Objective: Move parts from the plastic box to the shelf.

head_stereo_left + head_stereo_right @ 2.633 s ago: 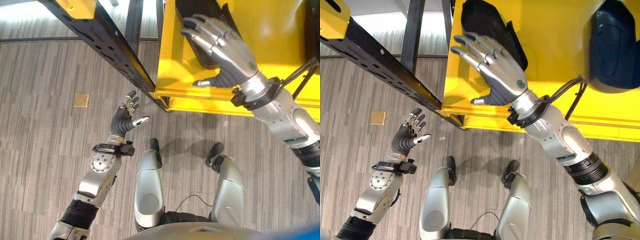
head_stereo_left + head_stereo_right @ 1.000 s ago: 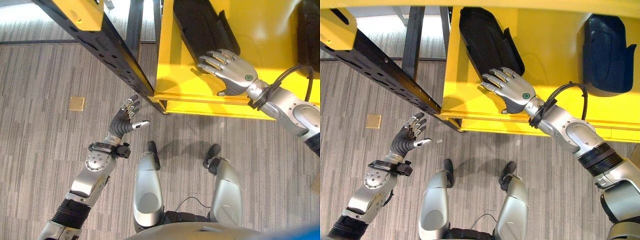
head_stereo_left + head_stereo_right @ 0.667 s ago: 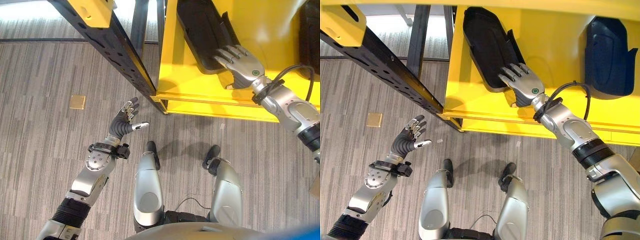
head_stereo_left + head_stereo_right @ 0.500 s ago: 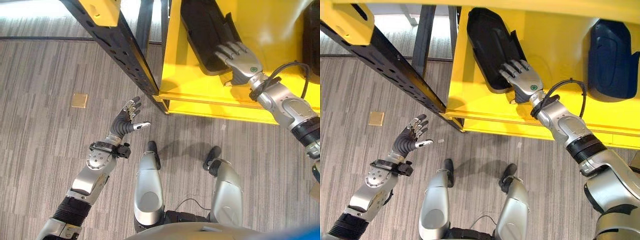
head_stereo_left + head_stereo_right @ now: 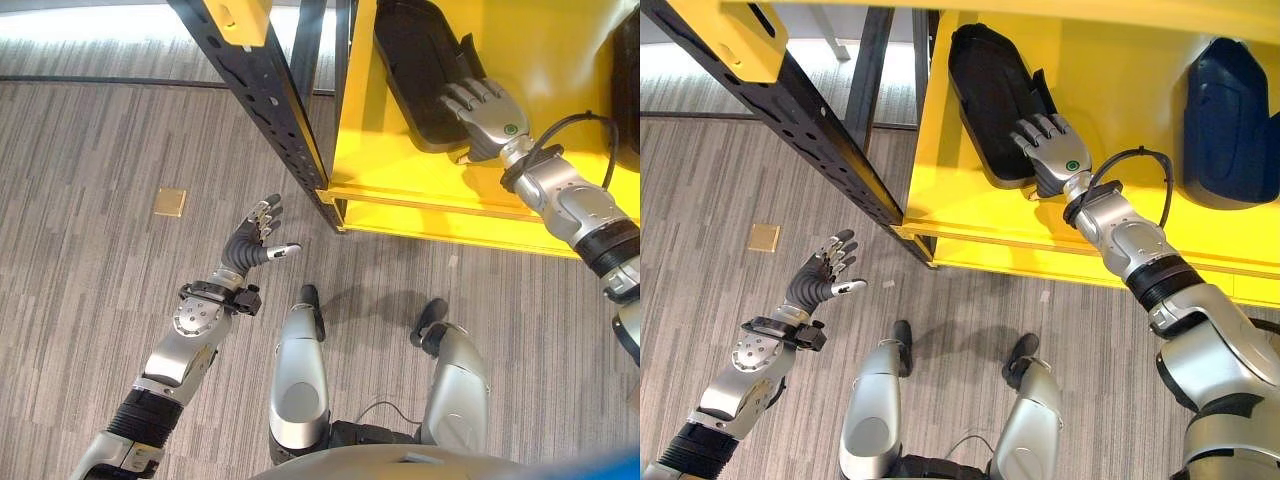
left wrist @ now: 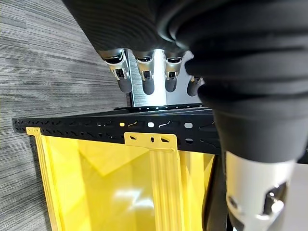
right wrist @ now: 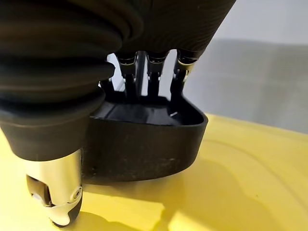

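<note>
A long black moulded part [image 5: 990,85] lies on the yellow shelf [image 5: 970,215], its near end toward me. My right hand [image 5: 1052,158] rests on that near end. Its fingers [image 7: 153,77] reach straight over the part's rim [image 7: 144,144] into its hollow, and the thumb [image 7: 54,204] sits beside it on the shelf. A dark blue part [image 5: 1230,110] lies further right on the same shelf. My left hand [image 5: 250,247] hangs open over the floor, palm facing inward, holding nothing; its fingers [image 6: 144,72] are straight.
A black perforated rack beam [image 5: 270,100] with a yellow end bracket [image 5: 735,35] slants across above my left hand. A small tan plate [image 5: 169,201] is set in the grey plank floor to the left.
My right hand came down from above the shelf onto the black part's near end and turned its fingers along it. The camera shifted slightly. My left hand stayed put.
</note>
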You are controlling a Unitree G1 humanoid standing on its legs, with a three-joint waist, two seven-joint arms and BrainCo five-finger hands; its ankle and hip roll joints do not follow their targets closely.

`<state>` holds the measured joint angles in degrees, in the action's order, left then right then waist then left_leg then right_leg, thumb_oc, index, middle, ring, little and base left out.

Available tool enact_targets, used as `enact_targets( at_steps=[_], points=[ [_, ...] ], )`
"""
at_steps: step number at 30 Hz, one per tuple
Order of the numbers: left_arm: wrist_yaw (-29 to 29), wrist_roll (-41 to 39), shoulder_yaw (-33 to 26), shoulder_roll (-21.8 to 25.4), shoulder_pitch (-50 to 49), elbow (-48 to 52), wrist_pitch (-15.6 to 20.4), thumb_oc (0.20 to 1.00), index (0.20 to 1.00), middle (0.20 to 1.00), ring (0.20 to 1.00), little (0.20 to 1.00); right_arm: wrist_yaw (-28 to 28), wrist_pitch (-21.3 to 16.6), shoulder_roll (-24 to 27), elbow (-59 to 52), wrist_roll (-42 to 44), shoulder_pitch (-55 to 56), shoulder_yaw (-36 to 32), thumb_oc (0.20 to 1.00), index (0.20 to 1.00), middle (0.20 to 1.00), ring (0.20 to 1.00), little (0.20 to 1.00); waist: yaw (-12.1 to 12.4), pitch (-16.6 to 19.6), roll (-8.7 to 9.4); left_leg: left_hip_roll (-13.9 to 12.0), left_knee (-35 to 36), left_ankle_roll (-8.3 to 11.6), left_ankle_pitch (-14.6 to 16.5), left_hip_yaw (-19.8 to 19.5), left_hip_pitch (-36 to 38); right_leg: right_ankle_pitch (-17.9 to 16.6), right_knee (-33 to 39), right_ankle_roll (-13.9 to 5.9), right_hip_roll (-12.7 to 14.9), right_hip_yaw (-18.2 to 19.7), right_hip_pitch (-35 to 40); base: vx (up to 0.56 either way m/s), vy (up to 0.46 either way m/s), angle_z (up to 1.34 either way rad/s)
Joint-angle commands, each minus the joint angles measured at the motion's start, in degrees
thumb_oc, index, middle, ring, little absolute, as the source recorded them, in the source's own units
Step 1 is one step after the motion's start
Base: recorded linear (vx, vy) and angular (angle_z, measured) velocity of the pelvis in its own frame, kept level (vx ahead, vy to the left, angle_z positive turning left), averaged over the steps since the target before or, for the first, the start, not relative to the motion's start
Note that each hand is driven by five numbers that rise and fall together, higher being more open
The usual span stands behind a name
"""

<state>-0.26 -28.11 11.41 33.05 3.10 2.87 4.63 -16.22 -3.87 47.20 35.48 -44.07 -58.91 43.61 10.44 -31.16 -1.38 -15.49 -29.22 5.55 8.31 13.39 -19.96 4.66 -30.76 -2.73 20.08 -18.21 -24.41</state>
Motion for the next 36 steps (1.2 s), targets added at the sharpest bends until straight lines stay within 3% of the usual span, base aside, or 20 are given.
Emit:
enact_targets(
  at_steps=[1, 7, 8, 9, 10, 11, 23, 33, 36],
  points=[
    [-1.30, -0.80, 1.82, 2.62, -0.33, 3.26, 1.92, 1.000, 1.000, 1.000, 1.000, 1.000, 2.20, 1.91, -1.64, 5.46, -1.87, -2.96, 3.85, 1.000, 1.000, 1.000, 1.000, 1.000, 1.91, 1.37, -0.88, -1.41, 2.59, -0.53, 0.10, 1.24, 1.02, 6.05, -5.89, -6.15, 4.73, -1.57, 2.39, 0.00, 0.000, 0.00],
    [-1.79, -0.82, 2.00, 3.06, -0.40, 2.53, 1.69, 1.000, 1.000, 1.000, 1.000, 1.000, 2.54, -0.13, -1.71, 7.45, -7.21, -4.94, 7.71, 1.000, 1.000, 1.000, 1.000, 1.000, 2.65, 1.37, -0.57, -1.80, 2.49, -0.36, -0.11, 0.90, 0.86, 5.93, -6.23, -6.32, 5.07, -2.09, 2.47, 0.00, -0.005, 0.01],
    [-1.82, -0.77, 1.97, 3.13, -0.46, 2.56, 1.63, 1.000, 1.000, 1.000, 1.000, 1.000, 3.06, -0.24, -1.64, 7.53, -7.21, -5.13, 8.15, 0.896, 0.896, 0.896, 0.896, 0.896, 2.75, 1.37, -0.54, -1.83, 2.47, -0.34, -0.13, 0.84, 0.82, 5.92, -6.26, -6.35, 5.09, -2.11, 2.46, 0.00, 0.000, 0.00],
    [-1.94, -0.80, 1.90, 3.24, -0.70, 2.46, 1.93, 1.000, 1.000, 1.000, 1.000, 1.000, 3.73, 0.12, -1.49, 7.53, -6.69, -5.10, 8.96, 0.504, 0.504, 0.504, 0.504, 0.504, 2.90, 1.37, -0.51, -1.89, 2.45, -0.33, -0.18, 0.75, 0.72, 5.89, -6.37, -6.39, 5.20, -2.21, 2.40, 0.00, 0.000, 0.00],
    [-1.99, -0.79, 1.92, 3.28, -0.78, 2.38, 2.08, 1.000, 1.000, 1.000, 1.000, 1.000, 4.08, 0.18, -1.41, 7.59, -6.37, -5.16, 9.31, 0.388, 0.388, 0.388, 0.388, 0.388, 2.94, 1.37, -0.48, -1.92, 2.46, -0.30, -0.21, 0.73, 0.71, 5.88, -6.39, -6.41, 5.23, -2.24, 2.40, 0.00, 0.000, 0.00],
    [-2.12, -0.68, 1.92, 3.35, -1.00, 2.35, 2.28, 1.000, 1.000, 1.000, 1.000, 1.000, 5.00, 0.42, -1.36, 7.92, -5.19, -5.18, 9.79, 0.200, 0.200, 0.200, 0.200, 0.200, 3.08, 1.37, -0.41, -1.96, 2.46, -0.26, -0.27, 0.68, 0.66, 5.89, -6.33, -6.41, 5.24, -2.29, 2.50, 0.00, 0.000, 0.00],
    [-2.80, -0.93, 1.99, 3.58, -1.07, 1.46, 2.98, 1.000, 1.000, 1.000, 1.000, 1.000, 3.06, 1.25, -3.23, 11.48, 3.30, -4.47, 10.50, 0.200, 0.200, 0.200, 0.200, 0.200, 3.58, 1.37, -0.28, -2.45, 2.46, -0.06, -0.62, 0.32, 0.36, 5.65, -6.44, -6.59, 5.52, -2.54, 2.48, 0.00, -0.009, 0.02],
    [-1.65, -1.10, 2.79, 2.82, -0.62, 2.21, 3.02, 1.000, 1.000, 1.000, 1.000, 1.000, 3.08, 0.31, -7.03, 12.71, 14.09, -2.31, 4.86, 0.200, 0.200, 0.200, 0.200, 0.200, 3.09, 1.37, -1.22, -2.34, 2.60, 0.13, -0.75, 0.37, 0.21, 5.50, -6.28, -6.68, 5.69, -2.00, 2.11, 0.00, 0.000, 0.00],
    [-1.55, -1.38, 2.88, 2.72, -0.49, 2.16, 3.01, 1.000, 1.000, 1.000, 1.000, 1.000, 2.71, -0.20, -7.86, 12.31, 12.69, -1.97, 3.98, 0.200, 0.200, 0.200, 0.200, 0.200, 2.99, 1.37, -1.40, -2.26, 2.62, 0.13, -0.72, 0.40, 0.24, 5.52, -6.30, -6.69, 5.74, -1.96, 2.06, 0.00, 0.000, 0.00]
  ],
)
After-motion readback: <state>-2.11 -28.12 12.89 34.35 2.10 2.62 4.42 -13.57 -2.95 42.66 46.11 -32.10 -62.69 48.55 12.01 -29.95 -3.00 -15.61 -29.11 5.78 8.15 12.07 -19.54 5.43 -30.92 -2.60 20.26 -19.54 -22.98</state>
